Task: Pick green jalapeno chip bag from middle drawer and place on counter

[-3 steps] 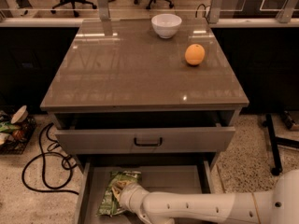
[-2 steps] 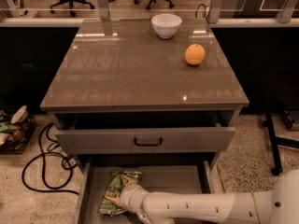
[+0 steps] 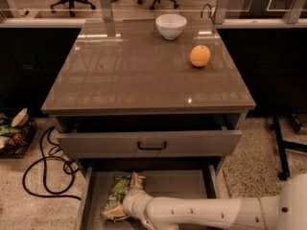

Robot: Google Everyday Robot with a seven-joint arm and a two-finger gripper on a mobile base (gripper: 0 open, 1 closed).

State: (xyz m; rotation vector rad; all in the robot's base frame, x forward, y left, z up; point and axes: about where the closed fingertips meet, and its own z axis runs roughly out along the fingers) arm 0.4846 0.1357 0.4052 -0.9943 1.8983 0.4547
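The green jalapeno chip bag (image 3: 116,195) lies crumpled on the left part of the middle drawer (image 3: 172,186), which is pulled out at the bottom of the cabinet. My white arm reaches in from the lower right, and the gripper (image 3: 129,198) sits at the bag's right side, over it and touching it. The arm's rounded end hides part of the bag. Above, the glossy grey-brown counter (image 3: 139,71) carries no bag.
A white bowl (image 3: 171,25) and an orange fruit (image 3: 200,55) rest on the far part of the counter. The upper drawer front with a black handle (image 3: 151,145) sticks out slightly over the open drawer. Black cables (image 3: 45,166) lie on the floor at left; a black stand leg (image 3: 280,150) stands at right.
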